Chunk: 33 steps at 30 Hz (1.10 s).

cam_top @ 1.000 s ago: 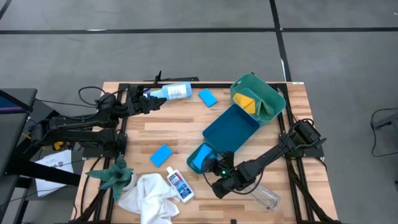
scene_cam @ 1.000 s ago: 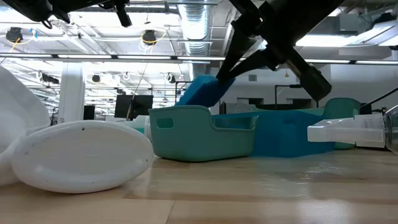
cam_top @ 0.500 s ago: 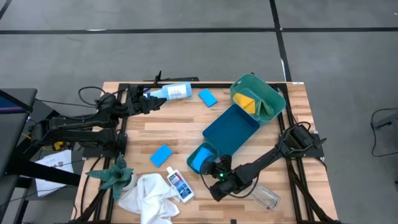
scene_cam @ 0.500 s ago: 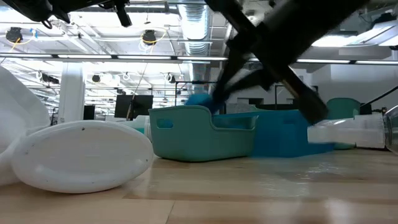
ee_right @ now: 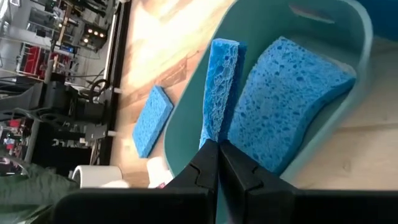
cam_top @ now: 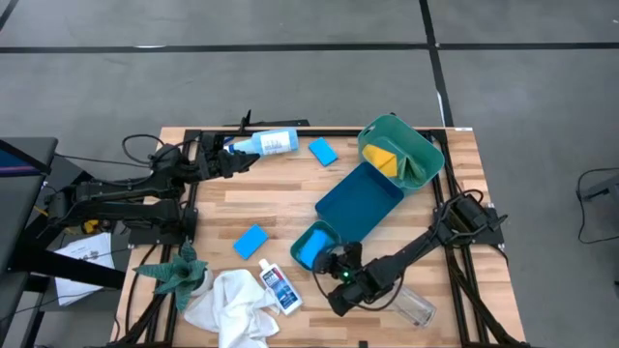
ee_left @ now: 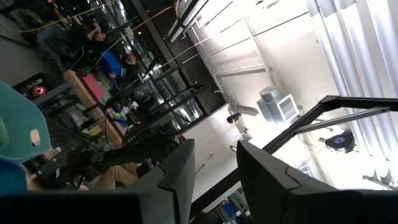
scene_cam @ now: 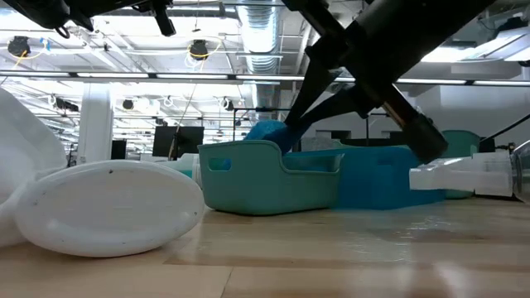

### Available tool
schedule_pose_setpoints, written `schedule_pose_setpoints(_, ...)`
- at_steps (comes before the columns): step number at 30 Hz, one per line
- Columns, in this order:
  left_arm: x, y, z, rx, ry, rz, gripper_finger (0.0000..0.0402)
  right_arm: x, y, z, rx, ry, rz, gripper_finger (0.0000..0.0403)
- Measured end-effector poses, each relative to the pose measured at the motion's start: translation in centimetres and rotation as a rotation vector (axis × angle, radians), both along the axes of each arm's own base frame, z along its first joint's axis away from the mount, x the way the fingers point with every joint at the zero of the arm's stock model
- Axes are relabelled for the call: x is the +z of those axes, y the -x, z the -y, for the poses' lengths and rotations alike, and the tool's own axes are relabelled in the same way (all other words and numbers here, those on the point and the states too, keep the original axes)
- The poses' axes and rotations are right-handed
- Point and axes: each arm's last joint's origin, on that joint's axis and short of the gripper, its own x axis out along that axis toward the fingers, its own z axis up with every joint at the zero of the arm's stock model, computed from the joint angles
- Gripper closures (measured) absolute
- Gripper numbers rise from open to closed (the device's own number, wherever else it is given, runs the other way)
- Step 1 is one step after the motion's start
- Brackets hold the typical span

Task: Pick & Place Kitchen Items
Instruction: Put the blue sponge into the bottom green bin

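While the left arm waits at the far-left edge of the counter (cam_top: pixel 280 193), its left pincer (cam_top: pixel 235 159) sits beside the light-blue bottle (cam_top: pixel 269 143); we cannot tell whether it grips anything, though the left wrist view shows its fingers set a little apart, with only the room between them.

Change noted: a second ago the right pincer (cam_top: pixel 327 260) stood higher, carrying a blue sponge above the small teal bin (scene_cam: pixel 269 175). It has since come down, and the sponge (ee_right: pixel 219 93) now stands on edge inside the bin, next to a larger blue sponge (ee_right: pixel 287 99) already lying there.

The right wrist view shows the fingers nearly closed, their tips pinching the lower edge of the upright sponge. We judge the sponge not yet released.

Meaning for the task: this placement looks almost complete; opening the fingers should leave the sponge in the bin.

Items not yet binned, from the high view:
- blue sponge (cam_top: pixel 250 241) on the counter, left of the small bin
- another blue sponge (cam_top: pixel 323 152) near the far edge
- small labelled bottle (cam_top: pixel 280 288) and white cloth (cam_top: pixel 230 304) at the near-left
- clear plastic bottle (cam_top: pixel 411 304) just beside the right arm

The yellow pad (cam_top: pixel 384 158) lies in the large teal bin (cam_top: pixel 423 147).
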Motion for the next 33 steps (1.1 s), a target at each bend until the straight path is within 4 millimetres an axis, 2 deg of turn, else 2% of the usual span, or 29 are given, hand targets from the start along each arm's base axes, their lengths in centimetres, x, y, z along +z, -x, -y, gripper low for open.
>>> schedule_pose_setpoints(10,0.00,0.00,-0.01,0.000,0.000,0.001,0.0286,0.17,-0.37,0.03,0.016,0.007,0.012,0.0399)
schedule_pose_setpoints(17,0.01,0.00,0.02,-0.006,-0.003,0.000,0.0286,0.24,-0.76,0.58,0.015,0.018,0.008,0.0362)
schedule_pose_setpoints(33,0.01,0.00,0.06,-0.020,-0.010,-0.001,0.0286,0.18,-0.67,0.36,0.021,-0.020,0.007,0.0295)
